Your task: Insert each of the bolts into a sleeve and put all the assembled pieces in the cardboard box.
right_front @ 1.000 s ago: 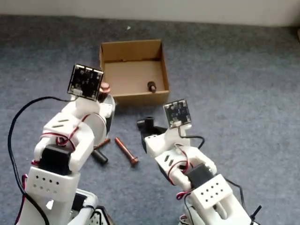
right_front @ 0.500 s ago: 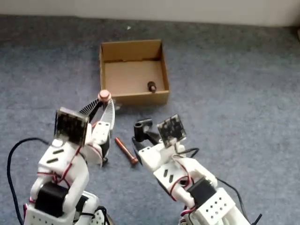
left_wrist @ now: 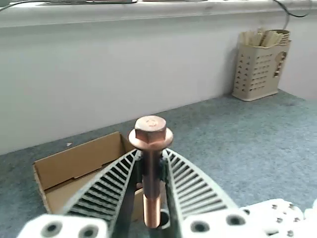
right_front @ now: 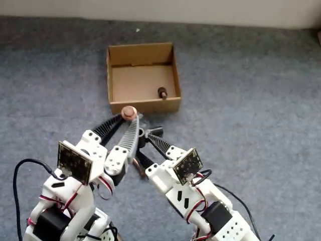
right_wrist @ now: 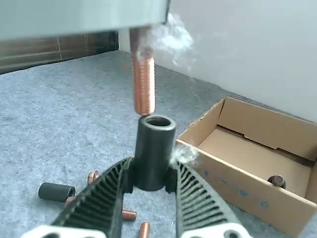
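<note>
Left gripper (right_front: 131, 118) clamped on upright bolt (left_wrist: 151, 163), right gripper (right_wrist: 150, 173) closed around sleeve (right_wrist: 155, 148), right wrist view: thread tip just above sleeve mouth, box (right_front: 142, 48) on the right, one piece (right_front: 162, 93) inside at 4 o'clock

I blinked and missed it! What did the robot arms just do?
The left pincer carried its bolt toward the right arm, and the right pincer brought its sleeve under it. The bolt tip now hangs just above the sleeve. The cardboard box and the piece inside stayed put.

Grey carpet (right_front: 261, 100); white wall (left_wrist: 99, 74); beige perforated holder (left_wrist: 260, 69) by wall, sticks (left_wrist: 262, 37) inside.
</note>
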